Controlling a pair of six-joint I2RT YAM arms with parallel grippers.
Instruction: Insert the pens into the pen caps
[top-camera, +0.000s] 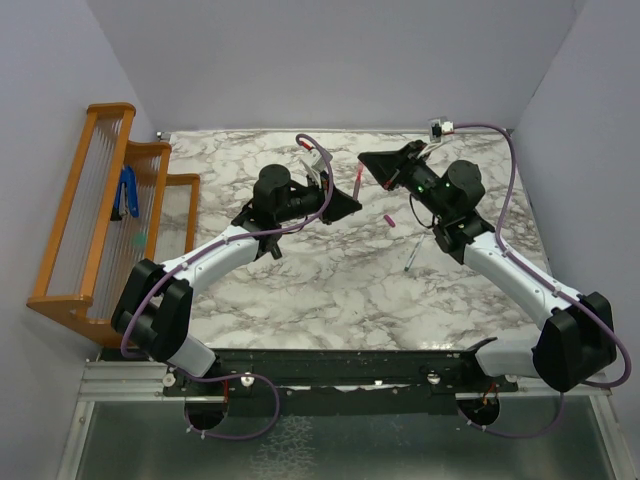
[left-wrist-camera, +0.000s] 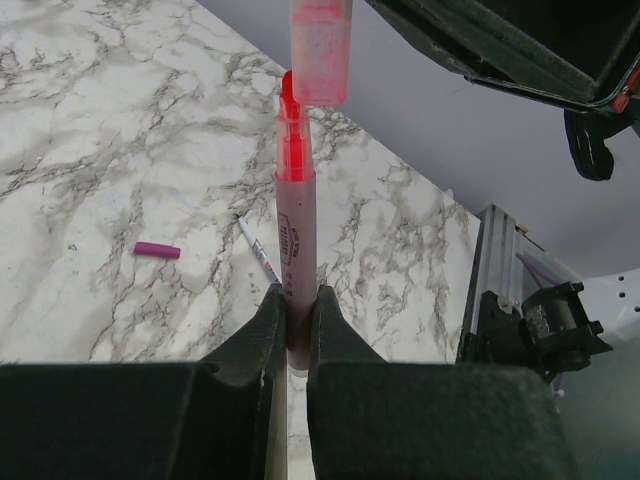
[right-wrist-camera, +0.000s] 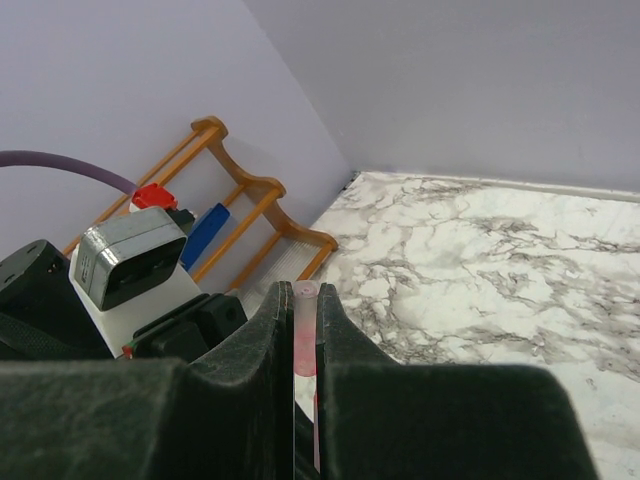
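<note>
Presently, at the far left, an orange-brown wooden rack (top-camera: 111, 108) holding a blue-handled tool (top-camera: 128, 192) plays no part. Next comes the left gripper (left-wrist-camera: 298, 300), its jaws clamped on the lower barrel of a thin pinkish-white pen (left-wrist-camera: 297, 220), with the red tip pointing away from the wrist. Right of it, the right gripper (right-wrist-camera: 300, 295) pinches a translucent pale pink cap (left-wrist-camera: 320, 45) between closed fingers, open end facing the pen. The step in hand looks like the mating itself, done in the air above the white marble-patterned table (top-camera: 320, 280). From the left wrist view the red tip meets the cap's mouth off-centre, at its left rim; whether it has entered I cannot tell. To do this well, I would first bring the two axes into one line by shifting the cap slightly toward the tip. Then I would push straight along the barrel with gentle, steady force, since a slim pen gripped low can pivot or slip in the jaws. Further right, apart from both grippers, a small magenta-purple cap (top-camera: 389, 220) and a thin greyish pen (top-camera: 412, 258) lie near each other on the marble.
</note>
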